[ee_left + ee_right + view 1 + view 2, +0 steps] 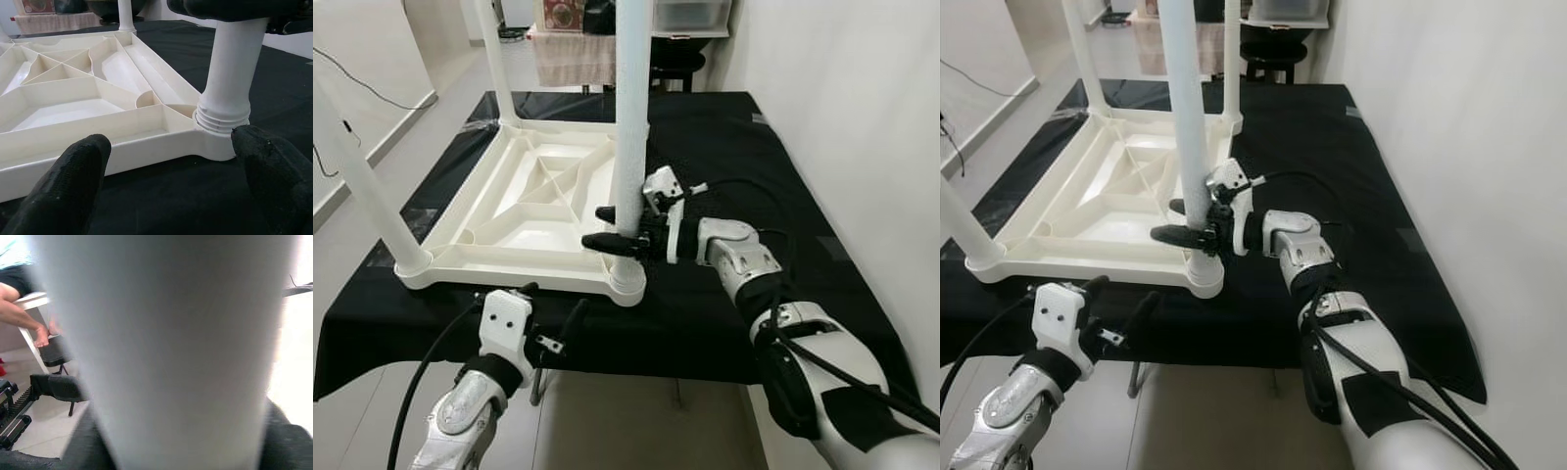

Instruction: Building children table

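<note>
White plastic is what you are working with: the children's table [524, 211] lies upside down on the black-covered tabletop [744, 147], its ribbed underside facing up. You have a white leg [631, 117] standing upright in the near right corner socket [628, 279], and the left wrist view shows its threaded collar [222, 117] seated at the socket's rim. Your right end effector [609, 228] reaches in from the right and pinches that leg low down, one black finger on the near side and one on the far side of the tube; in the right wrist view the leg [181, 347] stands pressed right up against the lens.

Three more legs stand up from the frame, one at the near left corner [367, 191] leaning outward, one at the far left corner [494, 59], and one at the far right corner.

Your left end effector [553, 318] hangs just off the near edge of the tabletop, below the frame's front rail, holding nothing. Its fingers [73, 186] are spread wide apart, and it points at the socket corner from low down.

Beyond the tabletop you can see a cloth-draped stand [573, 54] and a dark stool [1268, 54]. A plain white wall [862, 117] runs along your right side. In the right wrist view, a person's bare leg and foot rest by a chair in the background.
</note>
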